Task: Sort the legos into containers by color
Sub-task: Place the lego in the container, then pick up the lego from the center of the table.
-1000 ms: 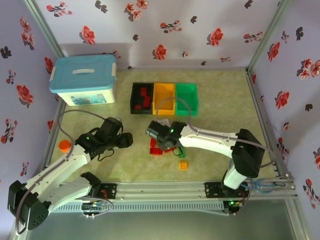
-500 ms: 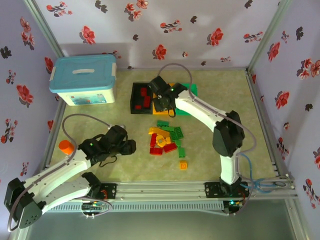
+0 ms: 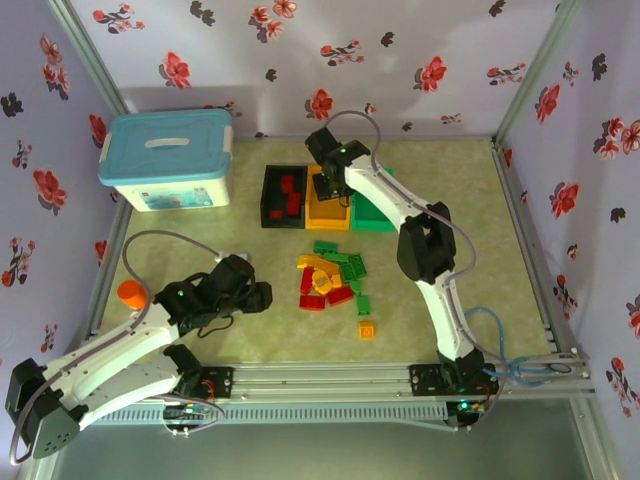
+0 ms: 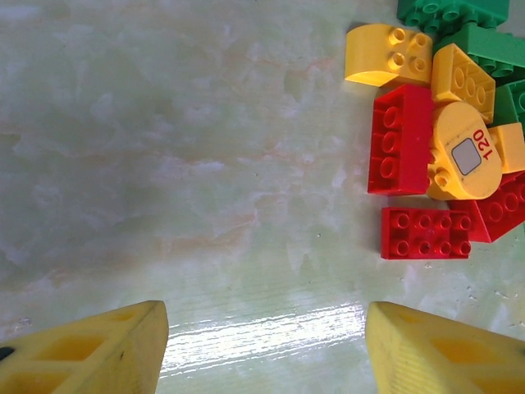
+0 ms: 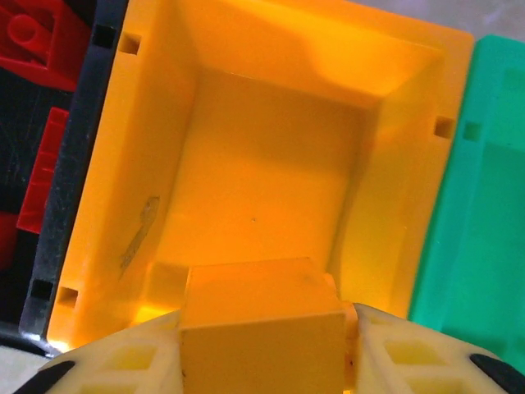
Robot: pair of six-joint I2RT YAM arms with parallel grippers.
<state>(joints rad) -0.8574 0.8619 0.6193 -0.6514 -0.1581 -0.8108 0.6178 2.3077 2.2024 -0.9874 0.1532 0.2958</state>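
**Right arm over yellow bin with a yellow brick, left arm idle**

- Right end effector [image 5: 267, 361] [image 3: 328, 186]: cream plastic fingers clamped on a smooth, boxy yellow brick [image 5: 262, 324], one finger on each side. It hangs over the near end of the yellow bin [image 5: 123, 164] [image 3: 322, 211].
- Bins: three glossy moulded plastic rectangles side by side at the far middle of the surface [image 4: 205, 164]. Black bin [image 3: 270, 195] [image 5: 66, 189] is on the left, yellow in the middle, green bin [image 3: 375, 215] [image 5: 476, 205] on the right. Studded red bricks [image 5: 41, 41] lie in the black one. The yellow bin's floor is bare, with one scuff mark.
- Left end effector [image 4: 267, 353] [image 3: 252, 296]: fingers spread wide, holding nothing. It sits just left of the brick pile [image 4: 435, 139] [image 3: 330, 275].
- Pile: studded red, yellow and green bricks, touching and overlapping. One is a rounded yellow piece [image 4: 463, 152] marked "120".
- Surface: pale green, marbled, shiny.
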